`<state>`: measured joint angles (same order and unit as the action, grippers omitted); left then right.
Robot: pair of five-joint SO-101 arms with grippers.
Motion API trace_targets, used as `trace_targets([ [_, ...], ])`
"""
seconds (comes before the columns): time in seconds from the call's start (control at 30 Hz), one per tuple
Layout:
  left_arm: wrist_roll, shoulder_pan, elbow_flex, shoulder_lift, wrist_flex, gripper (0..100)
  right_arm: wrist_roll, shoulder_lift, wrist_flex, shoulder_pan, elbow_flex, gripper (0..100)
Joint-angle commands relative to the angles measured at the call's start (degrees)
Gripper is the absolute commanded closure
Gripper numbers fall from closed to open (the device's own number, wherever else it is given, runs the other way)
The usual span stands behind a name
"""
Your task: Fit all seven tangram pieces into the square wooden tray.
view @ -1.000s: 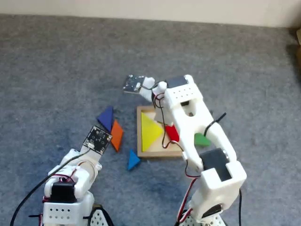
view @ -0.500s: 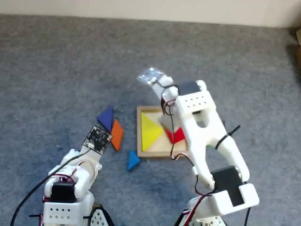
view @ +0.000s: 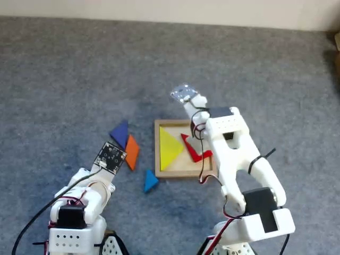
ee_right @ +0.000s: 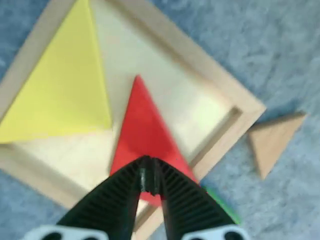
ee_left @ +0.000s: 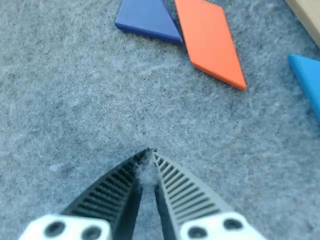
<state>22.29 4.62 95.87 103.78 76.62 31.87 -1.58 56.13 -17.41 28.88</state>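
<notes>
In the tray (ee_right: 210,66), the red triangle (ee_right: 145,135) points its narrow tip far-left; right tool (ee_right: 149,180) and left tool (ee_left: 148,155) are both pressed together

Closed left pincer (ee_left: 148,156), closed right pincer (ee_right: 149,174), right arm (view: 234,154) outstretched

No readable text or labels anywhere

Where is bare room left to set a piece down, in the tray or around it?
Bare tray floor lies between the red triangle and the rim corner by the wooden triangle. Crowded: yellow triangle beside the red one, under the right gripper.
</notes>
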Motion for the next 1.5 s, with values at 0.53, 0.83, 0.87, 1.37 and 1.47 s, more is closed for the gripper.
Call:
trace_targets([
  [0.53, 0.4, 0.4, 1.3, 1.3, 0.2, 99, -0.8, 13.8, -6.6, -2.8, -11.8, 99.3],
  [0.83, 0.4, 0.4, 1.3, 1.3, 0.2, 99, -0.5, 14.2, -6.7, -10.5, -13.5, 99.3],
  [0.87, 0.4, 0.4, 1.3, 1.3, 0.2, 99, -0.5, 14.2, -6.7, -11.3, -13.6, 99.3],
  [1.37, 0.4, 0.4, 1.3, 1.3, 0.2, 99, -0.8, -1.7, -5.1, -6.0, -10.1, 99.3],
  [1.47, 0.4, 0.4, 1.3, 1.3, 0.2, 99, -0.8, -0.2, -5.3, -4.3, -9.2, 99.3],
])
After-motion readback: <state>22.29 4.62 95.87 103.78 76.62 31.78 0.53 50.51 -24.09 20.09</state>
